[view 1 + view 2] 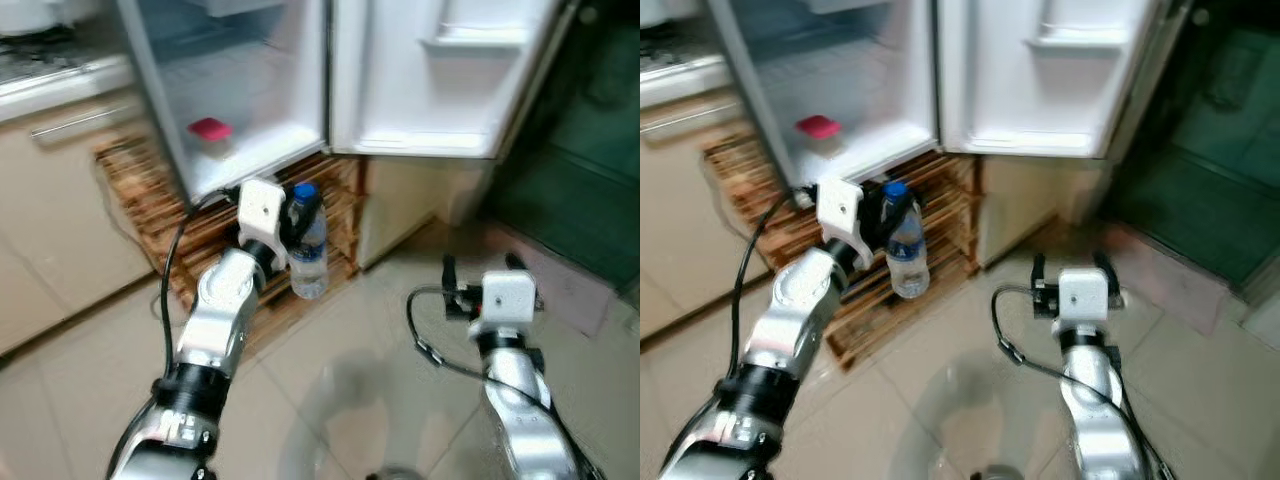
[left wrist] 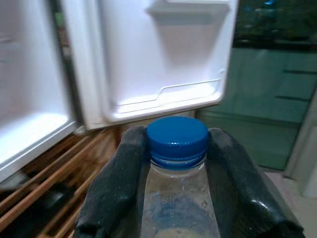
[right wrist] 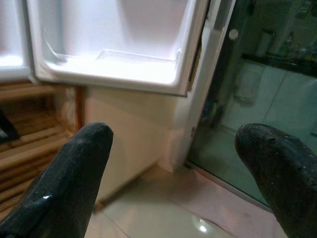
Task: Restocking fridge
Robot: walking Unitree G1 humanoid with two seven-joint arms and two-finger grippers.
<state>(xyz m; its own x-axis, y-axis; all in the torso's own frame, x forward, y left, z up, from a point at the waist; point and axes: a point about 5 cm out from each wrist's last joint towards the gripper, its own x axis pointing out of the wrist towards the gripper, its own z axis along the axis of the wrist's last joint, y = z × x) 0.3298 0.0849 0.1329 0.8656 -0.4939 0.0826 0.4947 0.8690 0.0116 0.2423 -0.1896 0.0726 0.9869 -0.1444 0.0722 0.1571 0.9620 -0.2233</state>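
the left gripper (image 1: pixel 300 215) is raised in front of the open fridge (image 1: pixel 250 90), its fingers (image 2: pixel 119 183) clamped on either side of the neck of a clear water bottle (image 1: pixel 308 255) with a blue cap (image 2: pixel 177 139). the bottle hangs upright from the grip, just near of the fridge's lower front edge and above a slatted wooden pallet (image 1: pixel 150 200) that the fridge stands on. in the left wrist view the cap sits between the two black fingers, which press against the bottle just under it.

inside the fridge, on the pale bottom shelf toward the left, lies a small pink-lidded box (image 1: pixel 210 130). the fridge door (image 1: pixel 440 70) stands swung open to the right, its lowest door shelf (image 2: pixel 168 96) showing white and bare.

the right gripper (image 3: pixel 173 163) is held lower and to the right, over the tiled floor (image 1: pixel 350 400), its fingers (image 3: pixel 74 173) spread well apart with nothing between them; it points toward the bottom corner of the open door and a dark glass panel (image 3: pixel 257 74) farther right. a beige counter (image 1: pixel 60 130) with a drawer handle runs along the far left.
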